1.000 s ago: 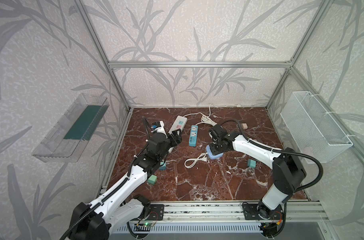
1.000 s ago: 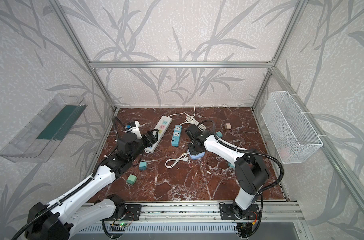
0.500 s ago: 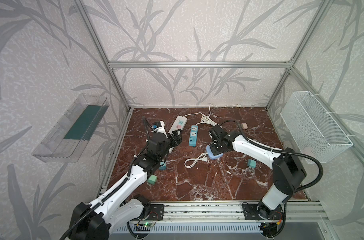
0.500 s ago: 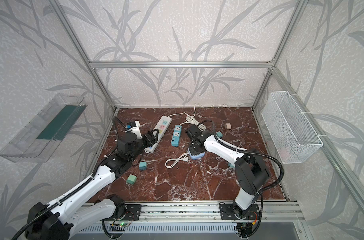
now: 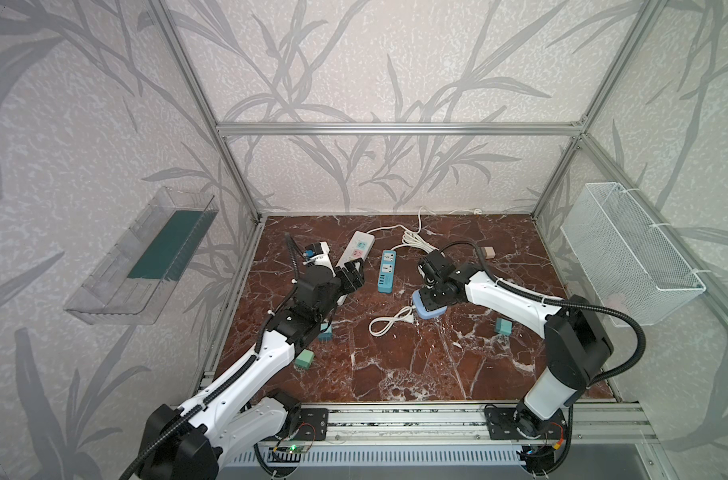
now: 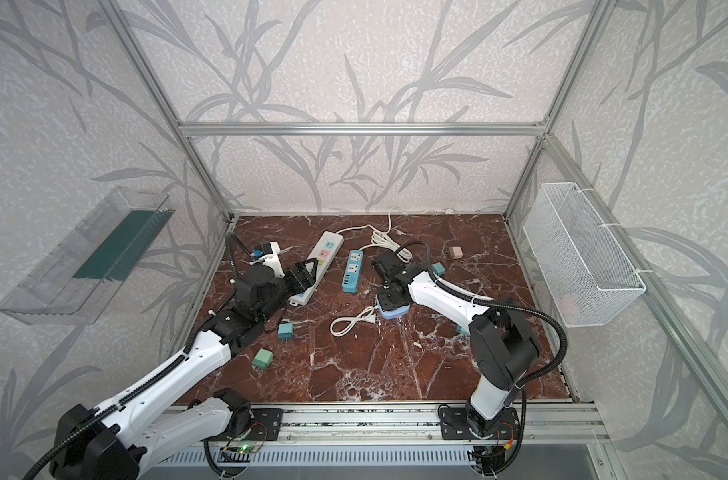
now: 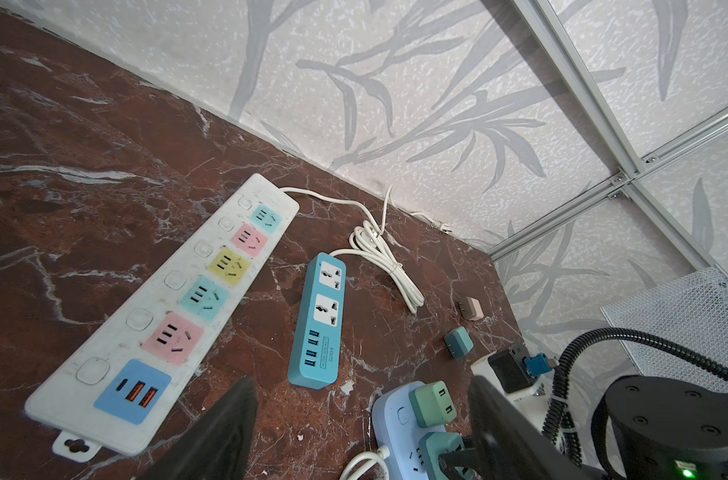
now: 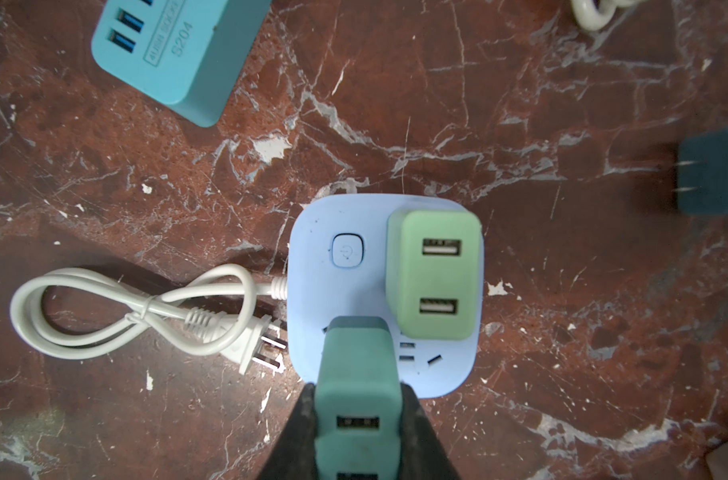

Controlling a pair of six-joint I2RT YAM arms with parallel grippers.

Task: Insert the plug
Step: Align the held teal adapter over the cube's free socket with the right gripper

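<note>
The teal plug (image 8: 356, 374) stands upright over the blue socket block (image 8: 312, 299)

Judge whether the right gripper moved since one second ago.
No. In a top view the right gripper, over the socket block, keeps the same gap to the turquoise power strip.

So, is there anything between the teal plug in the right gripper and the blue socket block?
Nothing visible does. The right gripper holds the teal plug at the block's free socket; the green plug sits in the next socket, close beside, not in the path. The prongs are hidden.
</note>
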